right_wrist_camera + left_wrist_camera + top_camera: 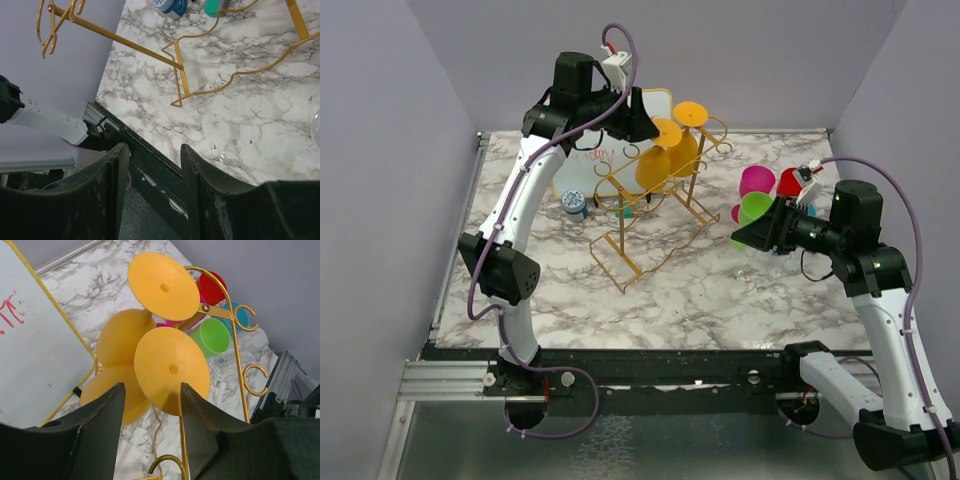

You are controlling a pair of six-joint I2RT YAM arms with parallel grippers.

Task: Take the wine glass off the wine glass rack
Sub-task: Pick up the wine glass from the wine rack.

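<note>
Wine glasses, two of them and both orange, hang upside down from the wine glass rack, whose gold wire frame stands on the marble counter at its far middle. Their round feet rest on the slanted rails, bowls below. The left jaws are spread and hold nothing; they sit just left of the glasses at the rack's top, and in the wrist view the foot of the nearer wine glass fills the gap between them, contact not clear. A whiteboard with red marks stands just beyond and left of the rack. The right jaws are also spread and empty, above the right side of the counter, just beside a magenta cup, a green cup and a red cup.
</note>
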